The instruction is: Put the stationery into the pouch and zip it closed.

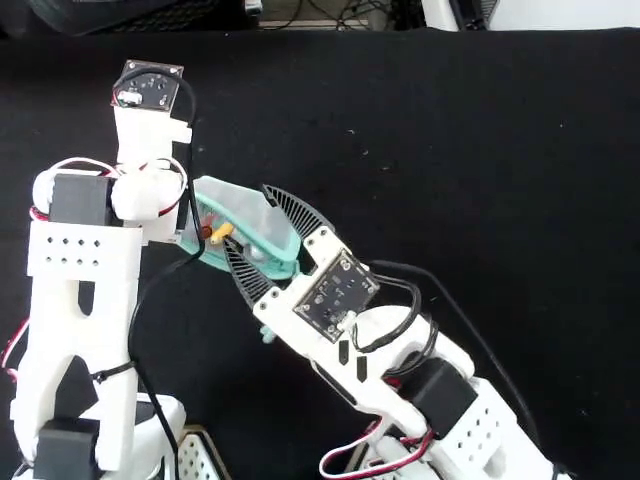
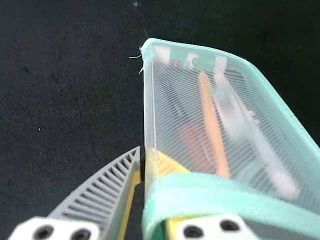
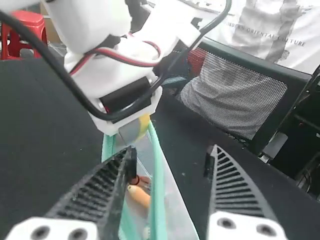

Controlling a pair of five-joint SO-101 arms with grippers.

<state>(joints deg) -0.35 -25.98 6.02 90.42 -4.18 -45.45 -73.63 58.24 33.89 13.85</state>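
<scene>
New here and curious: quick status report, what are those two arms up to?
Left gripper shut on pouch end. Right gripper open, astride its teal edge. Pens inside; mouth looks unzipped.

Translucent, finely ribbed plastic pouch, edged in matt mint cloth. Matt black cloth over the bench.
</scene>
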